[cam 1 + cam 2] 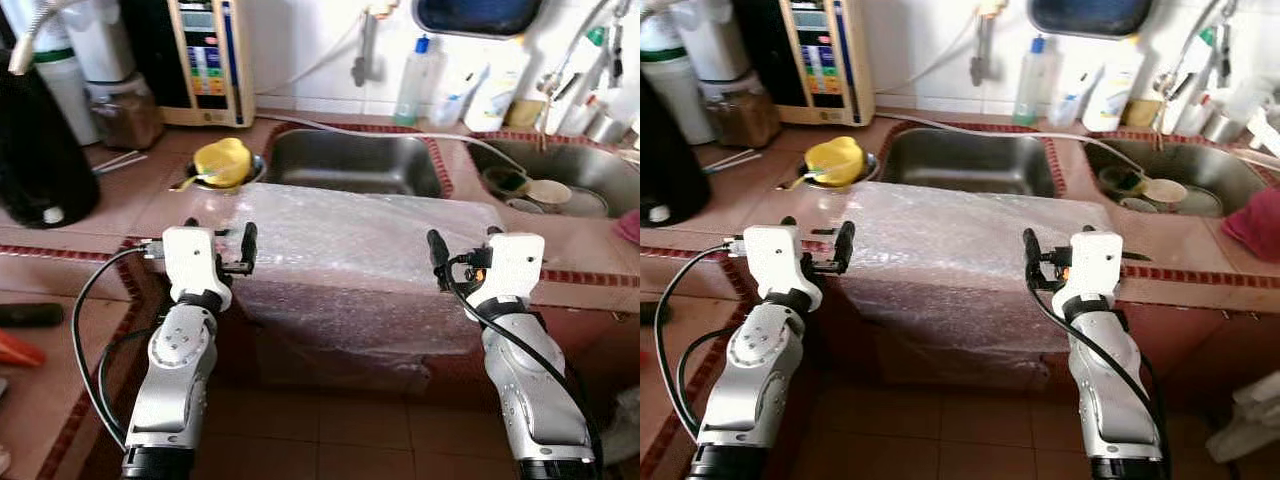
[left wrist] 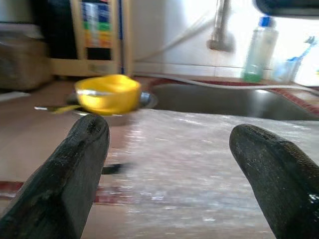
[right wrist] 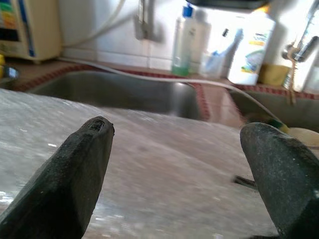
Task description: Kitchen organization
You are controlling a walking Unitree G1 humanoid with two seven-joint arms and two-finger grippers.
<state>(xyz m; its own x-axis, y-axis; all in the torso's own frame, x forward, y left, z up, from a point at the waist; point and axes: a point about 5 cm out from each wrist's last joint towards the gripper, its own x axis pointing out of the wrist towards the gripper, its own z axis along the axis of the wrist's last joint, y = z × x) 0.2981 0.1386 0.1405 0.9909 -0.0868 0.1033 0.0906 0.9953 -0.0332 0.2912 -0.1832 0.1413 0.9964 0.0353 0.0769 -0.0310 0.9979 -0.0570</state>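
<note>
Two silver arms reach forward in the left eye view toward a clear bubble-wrap sheet (image 1: pixel 350 255) spread on the tiled tabletop (image 1: pixel 140 205) in front of the sink (image 1: pixel 350 160), its front part draping over the tabletop's edge. The left gripper (image 1: pixel 225 250) sits at the sheet's left edge and the right gripper (image 1: pixel 462 252) at its right edge, likely placed to take the sheet from both sides at once. A yellow bowl (image 1: pixel 222 160) rests in a small metal bowl just behind the sheet's left corner.

From the right eye view, the same layout appears, with a second basin (image 1: pixel 1170 170) holding dishes to the right and bottles (image 1: pixel 1035 80) along the back wall.

Looking along the left gripper in the left wrist view, its two black fingers (image 2: pixel 65 174) stand spread wide apart, released, with the sheet lying between and beyond them.

Seen in the right wrist view, the right gripper's fingers (image 3: pixel 70 174) are likewise spread and grasp nothing, hovering low over the sheet's surface. Folding or lifting the sheet away seems the step in hand.
</note>
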